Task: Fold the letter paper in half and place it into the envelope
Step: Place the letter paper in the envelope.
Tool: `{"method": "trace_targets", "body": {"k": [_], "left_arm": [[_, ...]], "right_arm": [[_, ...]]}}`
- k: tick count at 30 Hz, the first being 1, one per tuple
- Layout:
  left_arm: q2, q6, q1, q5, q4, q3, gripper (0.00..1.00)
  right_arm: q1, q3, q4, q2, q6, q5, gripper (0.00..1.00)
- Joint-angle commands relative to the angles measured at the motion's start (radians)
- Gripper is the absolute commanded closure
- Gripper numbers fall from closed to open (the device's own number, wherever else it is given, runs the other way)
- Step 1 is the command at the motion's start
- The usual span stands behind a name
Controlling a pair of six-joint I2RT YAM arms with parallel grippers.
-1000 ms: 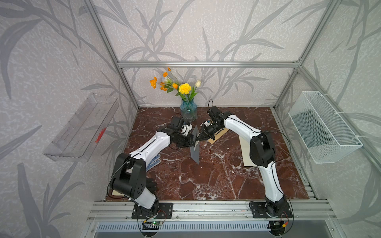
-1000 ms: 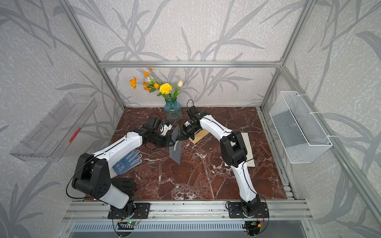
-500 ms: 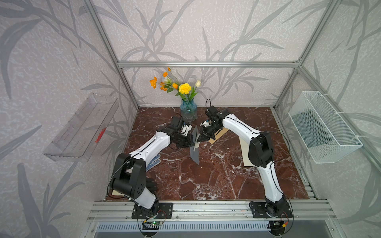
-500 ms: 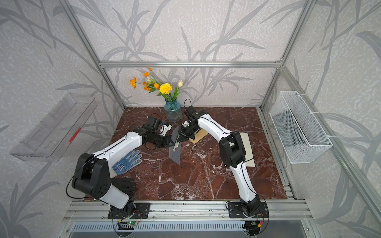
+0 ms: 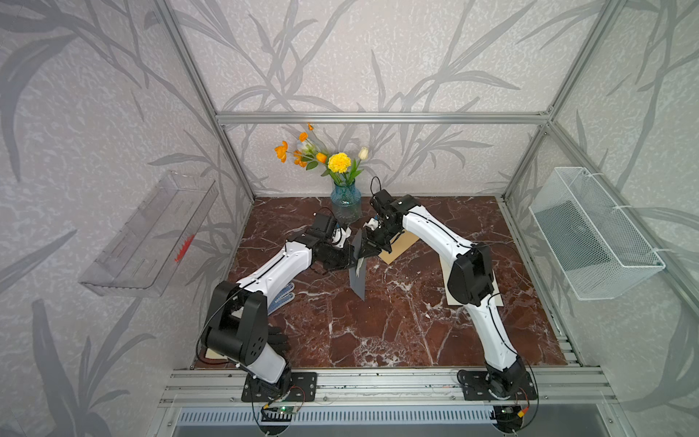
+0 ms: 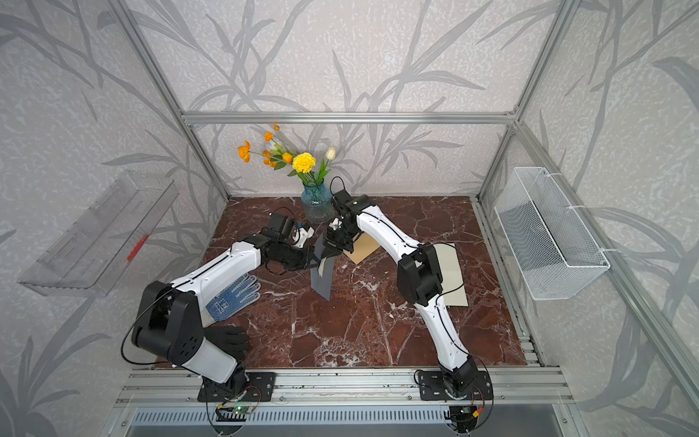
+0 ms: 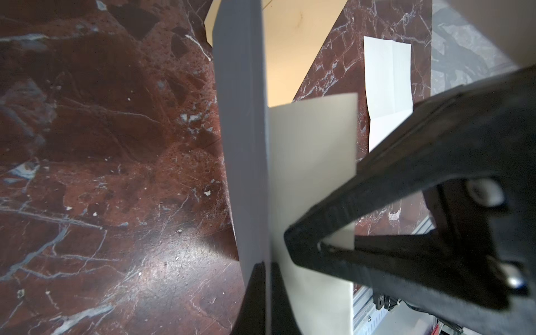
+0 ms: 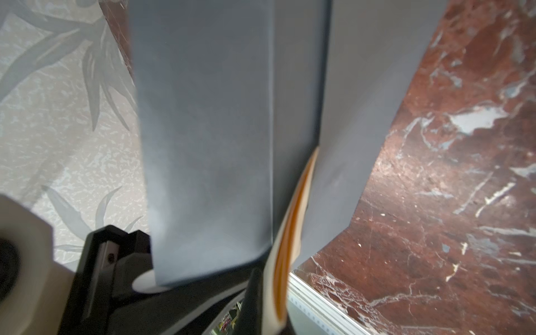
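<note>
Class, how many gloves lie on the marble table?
2. A blue-dotted glove lies beside the left arm, partly under it; a black glove lies nearer the front rail, by that arm's base. More may be hidden under the arm.

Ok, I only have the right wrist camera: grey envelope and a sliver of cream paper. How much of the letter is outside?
Observer: In the left wrist view a broad part of the cream paper shows beside the envelope, with the right gripper shut on its long edge.
Operator: What's holding the envelope?
Observer: The left gripper, shut on its upper end; in both top views it hangs upright between the two grippers.
Operator: Anything else lying nearby?
Observer: A tan sheet lies flat on the table just beyond the grippers, near the vase.
</note>
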Motion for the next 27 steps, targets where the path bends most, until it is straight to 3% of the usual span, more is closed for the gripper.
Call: {"method": "trace_targets", "body": {"k": [1, 12, 21, 27], "left_arm": [[-0.041, -0.008, -0.007, 0.050, 0.013, 0.043, 1.00], [-0.031, -0.013, -0.007, 0.057, 0.016, 0.059, 1.00], [-0.038, -0.014, -0.007, 0.064, 0.024, 0.029, 1.00], [-0.045, -0.012, -0.007, 0.063, 0.021, 0.015, 1.00]], "right_arm": [[0.010, 0.076, -0.075, 0.056, -0.047, 0.101, 1.00], [0.025, 0.102, -0.120, 0.075, -0.110, 0.177, 1.00], [-0.021, 0.037, 0.036, 0.045, 0.069, -0.038, 1.00], [-0.049, -0.250, 0.325, -0.059, 0.236, -0.137, 1.00]]}}
